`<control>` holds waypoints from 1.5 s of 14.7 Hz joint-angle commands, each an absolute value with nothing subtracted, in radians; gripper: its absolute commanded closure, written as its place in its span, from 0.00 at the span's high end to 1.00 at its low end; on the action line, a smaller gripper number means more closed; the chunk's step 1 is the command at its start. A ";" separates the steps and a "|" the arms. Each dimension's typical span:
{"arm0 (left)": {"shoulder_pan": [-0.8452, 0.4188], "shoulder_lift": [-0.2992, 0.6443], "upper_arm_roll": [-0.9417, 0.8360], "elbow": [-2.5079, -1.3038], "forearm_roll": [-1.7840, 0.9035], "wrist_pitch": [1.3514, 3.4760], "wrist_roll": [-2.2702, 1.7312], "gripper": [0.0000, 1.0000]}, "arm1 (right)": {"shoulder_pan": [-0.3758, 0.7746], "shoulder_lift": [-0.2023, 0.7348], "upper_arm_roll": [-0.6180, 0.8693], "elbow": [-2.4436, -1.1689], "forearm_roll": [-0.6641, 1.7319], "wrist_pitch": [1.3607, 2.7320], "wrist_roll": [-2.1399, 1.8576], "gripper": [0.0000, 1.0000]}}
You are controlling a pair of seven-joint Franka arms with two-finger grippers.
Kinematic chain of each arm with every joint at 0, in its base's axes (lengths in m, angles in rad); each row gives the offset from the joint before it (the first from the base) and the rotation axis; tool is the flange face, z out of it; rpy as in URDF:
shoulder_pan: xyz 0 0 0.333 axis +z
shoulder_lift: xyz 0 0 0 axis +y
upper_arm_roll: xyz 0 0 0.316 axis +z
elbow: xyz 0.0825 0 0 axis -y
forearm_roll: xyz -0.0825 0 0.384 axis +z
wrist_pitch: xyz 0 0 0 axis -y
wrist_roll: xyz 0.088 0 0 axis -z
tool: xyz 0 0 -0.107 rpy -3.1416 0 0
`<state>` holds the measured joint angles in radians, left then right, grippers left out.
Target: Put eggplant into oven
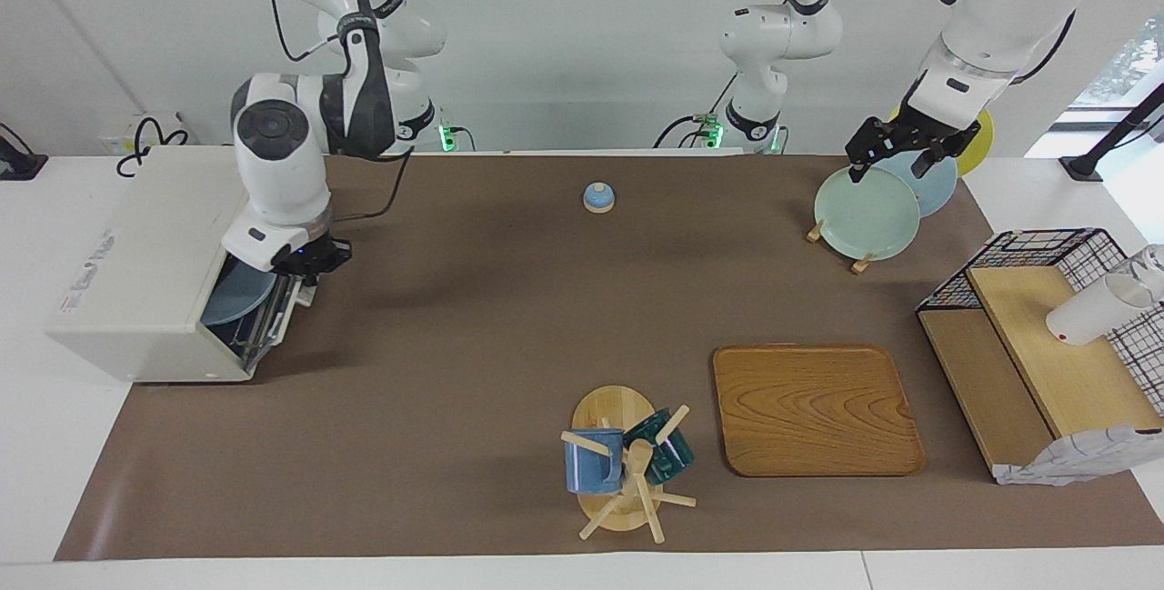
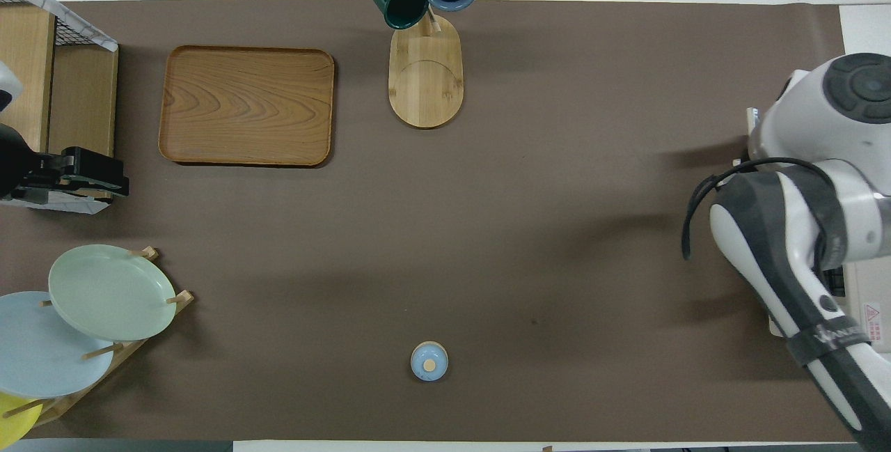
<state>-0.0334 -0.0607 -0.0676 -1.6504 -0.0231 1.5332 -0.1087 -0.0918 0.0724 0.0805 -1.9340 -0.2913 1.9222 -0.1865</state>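
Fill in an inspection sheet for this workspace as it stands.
Surface: brown table mat on white tabletop.
Job's things: boxy off-white toaster oven, door nearly shut, light blue plate showing in the gap; eggplant not visible.
Clutter: wooden tray; wooden mug tree with blue and green mugs; plate rack with pale green plate; small blue lidded jar; wire-and-wood shelf holding a white cup.
Claws: right claw shut at the door's top edge; left claw open beside the plate rack, waiting.
Cables: black cable looping off the right arm.
Surroundings: white wall, window.
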 commanded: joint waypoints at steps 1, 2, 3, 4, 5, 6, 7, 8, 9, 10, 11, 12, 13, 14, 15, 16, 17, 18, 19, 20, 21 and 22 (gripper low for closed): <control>-0.021 -0.075 -0.075 -1.666 -0.020 1.536 -0.109 1.00 | -0.193 0.117 0.063 -1.939 -0.302 1.967 -0.308 0.00; -0.021 -0.075 -0.075 -1.666 -0.020 1.536 -0.109 1.00 | -0.195 0.117 0.061 -1.937 -0.302 1.962 -0.316 0.00; -0.021 -0.075 -0.075 -1.666 -0.020 1.536 -0.109 1.00 | -0.202 0.106 0.061 -1.939 -0.299 1.953 -0.328 0.00; -0.021 -0.075 -0.075 -1.666 -0.020 1.536 -0.109 1.00 | -0.216 0.097 0.061 -1.937 -0.298 1.942 -0.348 0.00; -0.021 -0.075 -0.075 -1.666 -0.020 1.536 -0.109 1.00 | -0.222 0.092 0.061 -1.928 -0.272 1.925 -0.356 0.00; -0.021 -0.075 -0.075 -1.666 -0.020 1.536 -0.109 1.00 | -0.221 0.084 0.060 -1.892 -0.206 1.881 -0.357 0.05; -0.021 -0.075 -0.075 -1.666 -0.020 1.536 -0.109 1.00 | -0.218 0.086 0.061 -1.840 -0.158 1.824 -0.353 0.19; -0.021 -0.075 -0.075 -1.666 -0.020 1.536 -0.109 1.00 | -0.209 0.087 0.064 -1.775 -0.140 1.759 -0.350 0.36; -0.021 -0.075 -0.075 -1.666 -0.020 1.534 -0.109 1.00 | -0.204 0.089 0.071 -1.722 -0.138 1.714 -0.347 0.71; -0.021 -0.075 -0.075 -1.666 -0.020 1.535 -0.109 1.00 | -0.206 0.084 0.072 -1.685 -0.129 1.688 -0.345 1.00; -0.021 -0.075 -0.075 -1.666 -0.020 1.536 -0.109 1.00 | -0.204 0.077 0.072 -1.648 -0.092 1.663 -0.341 1.00; -0.021 -0.075 -0.075 -1.666 -0.020 1.534 -0.109 1.00 | -0.204 0.062 0.072 -1.614 -0.078 1.628 -0.333 1.00; -0.021 -0.075 -0.075 -1.666 -0.020 1.535 -0.109 1.00 | -0.204 0.054 0.074 -1.591 -0.074 1.582 -0.307 1.00; -0.021 -0.075 -0.075 -1.666 -0.020 1.536 -0.109 1.00 | -0.201 0.043 0.080 -1.573 -0.058 1.553 -0.252 1.00; -0.021 -0.075 -0.075 -1.666 -0.020 1.534 -0.109 1.00 | -0.193 0.038 0.103 -1.562 -0.046 1.534 -0.183 1.00; -0.021 -0.075 -0.075 -1.666 -0.020 1.535 -0.109 1.00 | -0.192 0.038 0.109 -1.543 -0.043 1.522 -0.126 1.00; -0.021 -0.075 -0.075 -1.666 -0.020 1.536 -0.109 1.00 | -0.190 0.038 0.113 -1.540 -0.043 1.528 -0.098 1.00; -0.021 -0.075 -0.075 -1.666 -0.020 1.536 -0.109 1.00 | -0.184 0.046 0.114 -1.539 -0.031 1.529 -0.092 1.00; -0.021 -0.075 -0.075 -1.666 -0.020 1.534 -0.109 1.00 | -0.149 0.046 0.103 -1.537 -0.025 1.519 -0.086 1.00; -0.021 -0.075 -0.075 -1.666 -0.020 1.534 -0.109 1.00 | -0.088 0.037 0.068 -1.539 -0.028 1.508 -0.078 1.00; -0.021 -0.075 -0.075 -1.666 -0.020 1.537 -0.109 1.00 | -0.028 0.032 -0.007 -1.542 -0.023 1.517 -0.068 1.00; -0.021 -0.075 -0.075 -1.666 -0.020 1.536 -0.109 1.00 | 0.021 0.028 -0.058 -1.548 -0.018 1.529 -0.066 1.00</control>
